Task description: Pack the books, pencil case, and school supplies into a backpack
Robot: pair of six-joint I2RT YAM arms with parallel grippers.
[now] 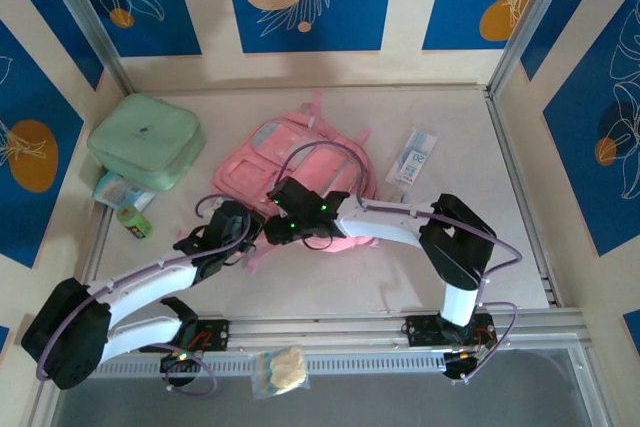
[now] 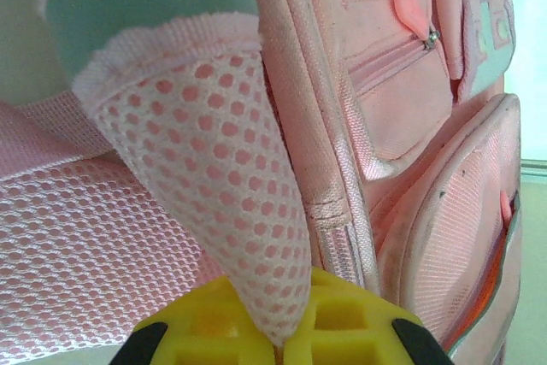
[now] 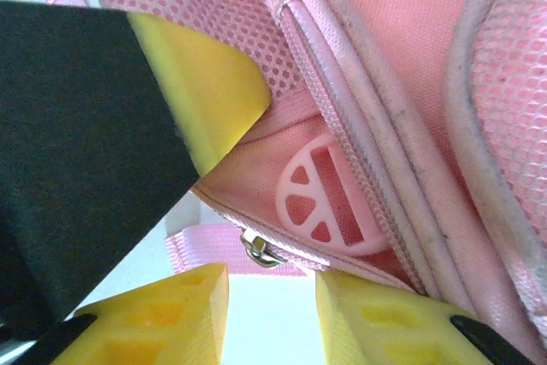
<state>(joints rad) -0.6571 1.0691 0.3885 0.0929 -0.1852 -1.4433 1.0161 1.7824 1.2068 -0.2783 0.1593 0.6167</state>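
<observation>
The pink backpack lies flat in the middle of the table. My left gripper is at its near left corner, shut on a fold of the backpack's pink mesh, which is pinched between the yellow fingertips. My right gripper is open at the backpack's near edge. A metal zipper slider and a round pink zipper pull sit just beyond its fingertips, with nothing between them. The white pencil case with blue markings lies to the right of the backpack. The books are out of view.
A large mint-green zip case sits at the back left, with a pale packet and a small green item beside it. A clear bag lies on the near rail. The left gripper's black-and-yellow finger crowds the right wrist view.
</observation>
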